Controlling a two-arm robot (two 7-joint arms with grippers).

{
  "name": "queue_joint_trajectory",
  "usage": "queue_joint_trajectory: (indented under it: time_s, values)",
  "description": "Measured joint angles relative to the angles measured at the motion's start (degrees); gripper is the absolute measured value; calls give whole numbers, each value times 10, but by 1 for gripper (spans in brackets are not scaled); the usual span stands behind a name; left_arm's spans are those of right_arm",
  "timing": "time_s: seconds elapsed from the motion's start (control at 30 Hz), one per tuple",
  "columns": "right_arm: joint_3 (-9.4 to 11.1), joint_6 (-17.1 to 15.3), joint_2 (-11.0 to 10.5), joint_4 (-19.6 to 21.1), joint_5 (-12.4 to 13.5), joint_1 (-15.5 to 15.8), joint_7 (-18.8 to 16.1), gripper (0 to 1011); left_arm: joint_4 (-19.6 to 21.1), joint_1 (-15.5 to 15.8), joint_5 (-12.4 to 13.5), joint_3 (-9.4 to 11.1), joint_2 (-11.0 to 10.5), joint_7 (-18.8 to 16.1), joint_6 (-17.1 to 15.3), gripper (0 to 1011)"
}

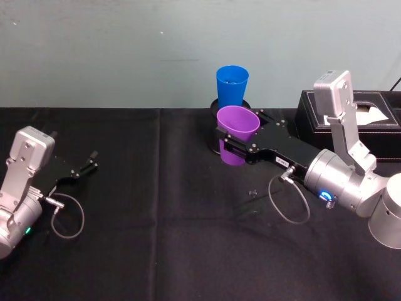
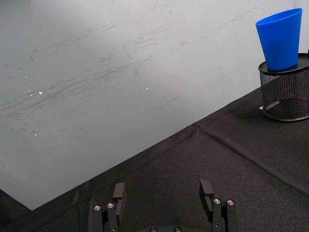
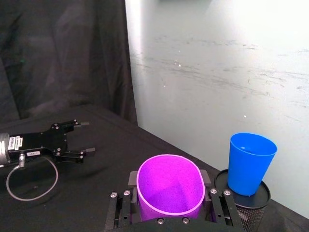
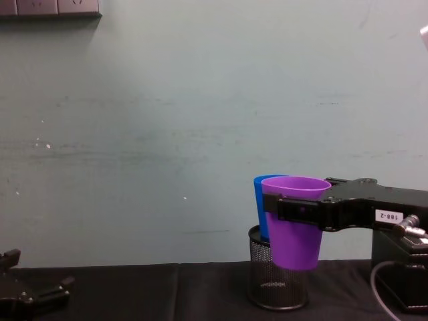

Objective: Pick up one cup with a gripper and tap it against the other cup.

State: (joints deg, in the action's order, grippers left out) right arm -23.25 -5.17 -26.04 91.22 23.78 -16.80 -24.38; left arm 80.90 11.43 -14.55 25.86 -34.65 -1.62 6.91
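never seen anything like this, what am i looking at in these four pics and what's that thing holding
This is a two-armed robot at a table covered in black cloth. One picture looks down from its head, one looks across from its chest, and two come from cameras on its wrists. The right pincer is shut on a purple cup, held up off the table. Just behind it a blue cup stands on a black mesh holder. I can't tell whether the cups touch. The left pincer is open and empty, on the robot's left. A black box stands at the right.
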Motion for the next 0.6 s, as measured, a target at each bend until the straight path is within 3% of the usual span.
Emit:
queue_joint_trajectory:
  time_s: [0.6]
  values:
    - [0, 0, 0, 0, 0, 0, 0, 729, 0, 0, 0, 0, 0, 0, 0, 1000]
